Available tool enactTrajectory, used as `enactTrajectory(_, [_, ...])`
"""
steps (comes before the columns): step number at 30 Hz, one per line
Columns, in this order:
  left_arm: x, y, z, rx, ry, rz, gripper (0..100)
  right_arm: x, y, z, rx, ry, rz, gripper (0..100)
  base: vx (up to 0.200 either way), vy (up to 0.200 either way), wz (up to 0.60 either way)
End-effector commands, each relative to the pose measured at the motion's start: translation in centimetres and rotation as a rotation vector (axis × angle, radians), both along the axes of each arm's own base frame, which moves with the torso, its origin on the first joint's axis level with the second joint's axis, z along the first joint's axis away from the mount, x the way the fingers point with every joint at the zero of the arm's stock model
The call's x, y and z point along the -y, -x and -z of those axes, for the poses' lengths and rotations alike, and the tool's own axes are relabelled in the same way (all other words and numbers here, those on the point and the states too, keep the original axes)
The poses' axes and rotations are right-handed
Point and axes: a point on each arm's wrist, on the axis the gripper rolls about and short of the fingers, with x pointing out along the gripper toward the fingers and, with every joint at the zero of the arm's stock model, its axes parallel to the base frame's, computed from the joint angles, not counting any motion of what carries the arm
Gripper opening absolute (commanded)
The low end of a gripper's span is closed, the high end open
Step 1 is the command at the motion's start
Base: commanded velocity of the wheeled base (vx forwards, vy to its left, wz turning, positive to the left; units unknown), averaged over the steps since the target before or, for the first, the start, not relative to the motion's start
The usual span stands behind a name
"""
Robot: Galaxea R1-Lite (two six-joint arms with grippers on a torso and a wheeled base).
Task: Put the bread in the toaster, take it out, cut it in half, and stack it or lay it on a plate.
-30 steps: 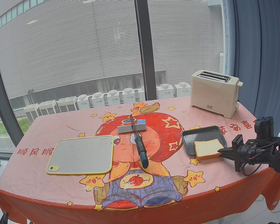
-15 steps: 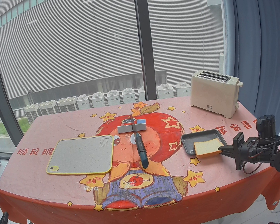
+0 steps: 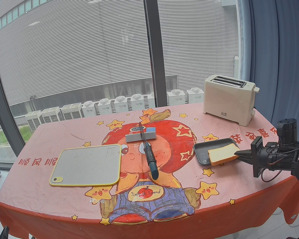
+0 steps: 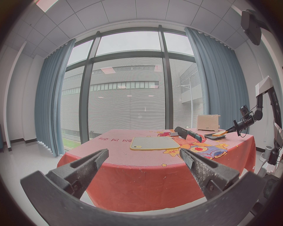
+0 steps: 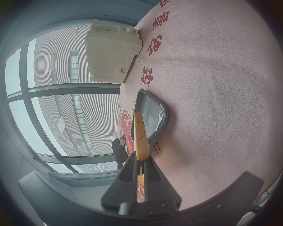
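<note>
1. Cloth-covered table (image 3: 70, 133) stood by window (image 3: 78, 44); toaster (image 3: 229, 99) sat at far right corner.
2. Tray (image 3: 204, 151) lay near right edge; right gripper (image 3: 238, 154) clamped bread (image 3: 223, 153) over it.
3. Left gripper (image 4: 144, 160) was spread apart, off the table.

L: cutting board (image 3: 86, 166), ctr: knife (image 3: 147, 150), R: tray (image 3: 202, 150) w/ bread (image 3: 223, 153) over it — toaster (image 3: 229, 99) behind.

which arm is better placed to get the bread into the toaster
Right. The right gripper is shut on the pale square bread slice over the dark rectangular tray, and the cream two-slot toaster stands on that same side. The left gripper is open, low and well away from both.
</note>
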Motion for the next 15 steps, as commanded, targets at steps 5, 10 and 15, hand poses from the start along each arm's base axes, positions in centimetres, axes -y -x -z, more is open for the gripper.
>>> enactTrajectory(5, [0.0, 0.0, 0.5, -0.002, 0.0, -0.001, 100, -0.1, 0.6, -1.4, 0.049, -0.008, -0.007, 0, 0.0, 0.0, 0.0])
enactTrajectory(10, [0.0, 0.0, 0.5, 0.0, 0.0, -0.001, 100, 0.0, 0.9, -2.1, 0.088, 0.008, -0.018, 0, 0.0, 0.0, 0.0])
enactTrajectory(15, [0.0, 0.0, 0.5, -0.002, 0.0, -0.001, 100, 0.3, 1.2, -2.8, 0.141, 0.048, -0.034, 0, 0.0, 0.0, 0.0])
